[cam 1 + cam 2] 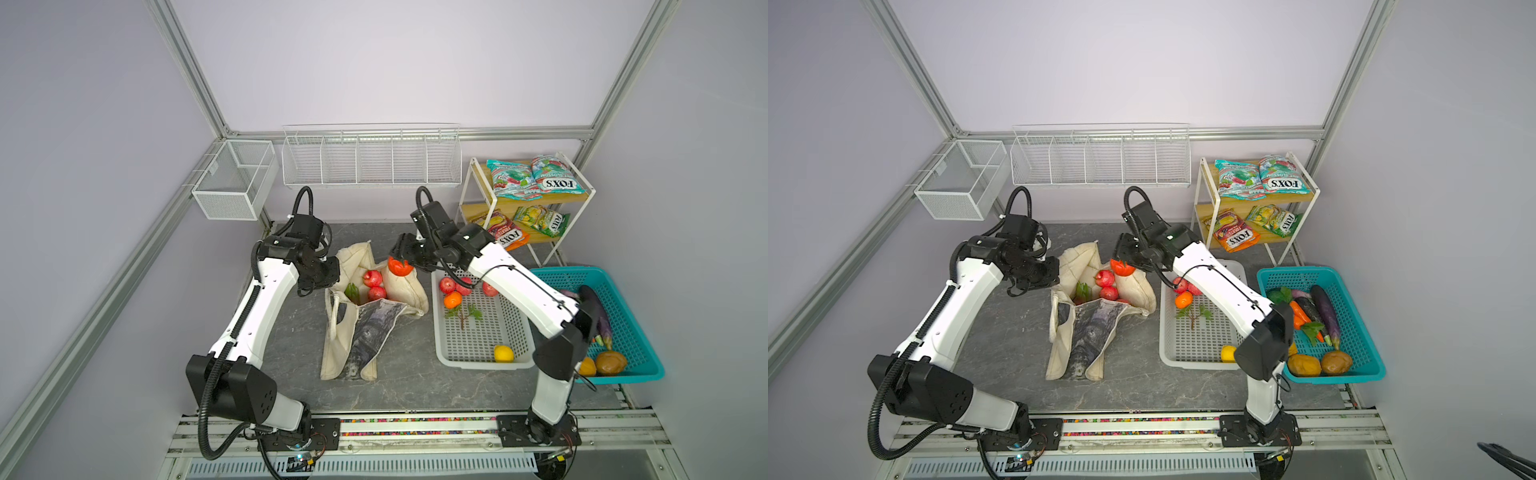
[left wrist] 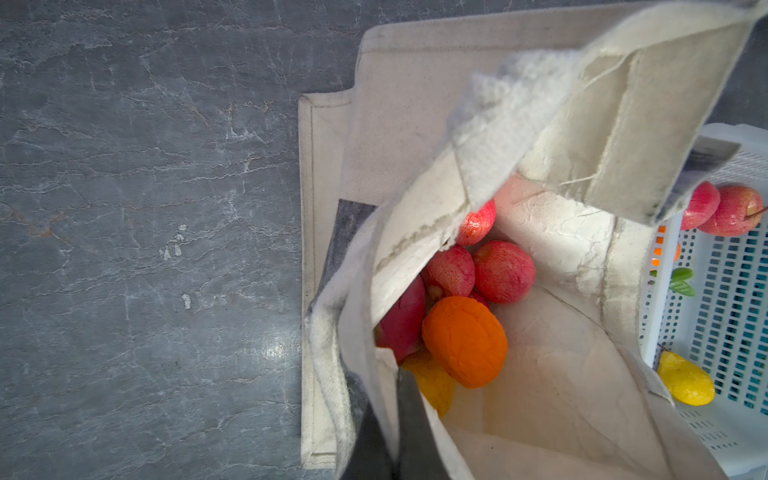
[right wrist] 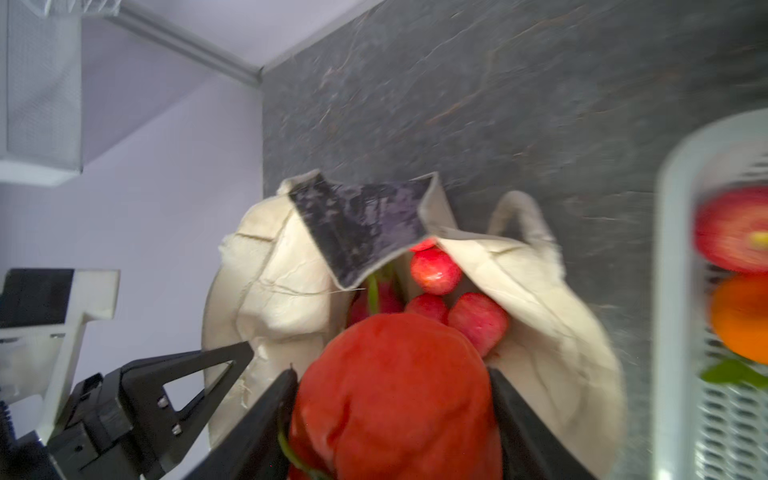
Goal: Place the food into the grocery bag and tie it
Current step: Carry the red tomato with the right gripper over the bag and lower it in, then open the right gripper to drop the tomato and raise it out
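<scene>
The cream grocery bag (image 1: 361,332) (image 1: 1088,332) lies on the dark table with its mouth held open. My left gripper (image 1: 334,270) (image 2: 392,415) is shut on the bag's rim (image 2: 415,257). Inside lie red apples (image 1: 372,278) (image 2: 503,272), an orange fruit (image 2: 465,340), a yellow fruit (image 2: 432,382) and a pink dragon fruit (image 2: 403,320). My right gripper (image 1: 399,257) (image 3: 392,374) is shut on a red fruit (image 1: 400,267) (image 1: 1122,267) (image 3: 395,395), hanging just above the bag's far right edge.
A white perforated basket (image 1: 478,345) right of the bag holds apples (image 1: 448,285), an orange fruit (image 1: 453,300) and a yellow fruit (image 1: 503,353). A teal basket (image 1: 623,328) of vegetables stands further right. FOX'S packets (image 1: 536,178) lie on a shelf rack at the back.
</scene>
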